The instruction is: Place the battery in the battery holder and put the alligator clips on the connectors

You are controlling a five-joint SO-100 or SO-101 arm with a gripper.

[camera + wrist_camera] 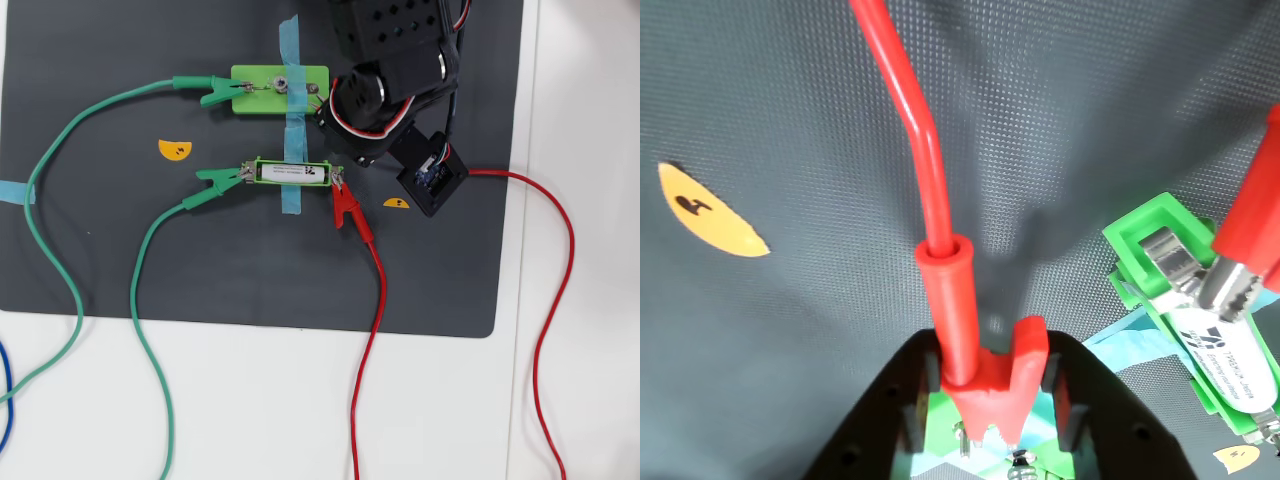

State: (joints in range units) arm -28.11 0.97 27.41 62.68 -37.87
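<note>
Wrist view showed your gripper [990, 400] pinching the red clip [975, 350]; its rubbery sleeve looked soft and light, so you squeezed mid-sleeve.

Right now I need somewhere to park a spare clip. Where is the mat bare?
Bare: lower mat below the battery holder, between green wire and red wire; also the upper-left corner. Crowded: around the green plate, where the gripper works.
</note>
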